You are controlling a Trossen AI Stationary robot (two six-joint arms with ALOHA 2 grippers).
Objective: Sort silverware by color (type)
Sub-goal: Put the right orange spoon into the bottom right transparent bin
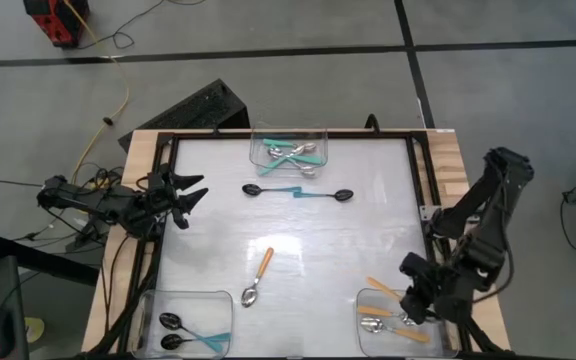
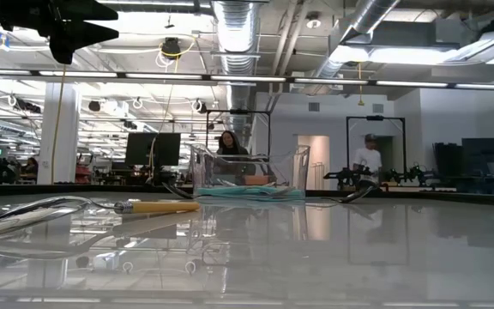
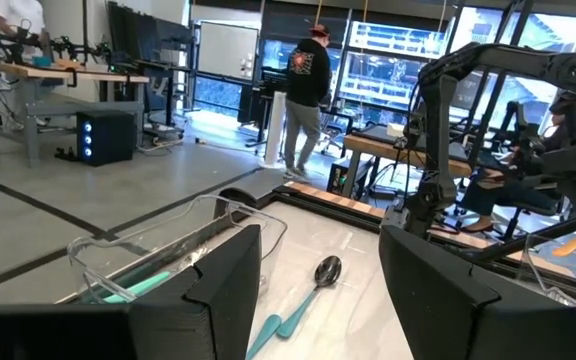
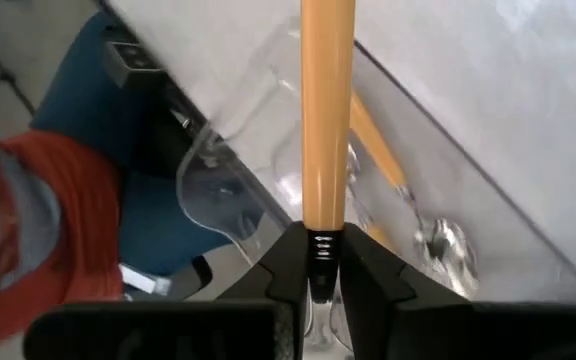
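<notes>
My right gripper point(image 4: 320, 272) is shut on an orange-handled spoon point(image 1: 380, 287) above the near-right clear bin point(image 1: 361, 322), which holds orange-handled spoons point(image 1: 393, 328). One orange-handled spoon point(image 1: 259, 276) lies flat mid-table. Two black spoons with teal handles point(image 1: 298, 192) lie end to end toward the far side. The far bin point(image 1: 290, 150) holds silver spoons with teal handles. The near-left bin point(image 1: 184, 327) holds black spoons. My left gripper point(image 1: 200, 193) waits open at the table's left edge, holding nothing. My right gripper pinches the spoon between its two fingers at the orange handle's lower end point(image 4: 321, 232), where it meets the dark neck. The fingers slant downward, and the handle runs straight on past the fingertips. The bowl is hidden behind the fingers. The spoon is lifted clear above the bin.
A dark frame rail point(image 1: 423, 200) borders the white tabletop. Wooden edges point(image 1: 453, 160) show at the right. Open tabletop lies between the three bins. Beyond the table, people stand in the room in the low and left wrist views.
</notes>
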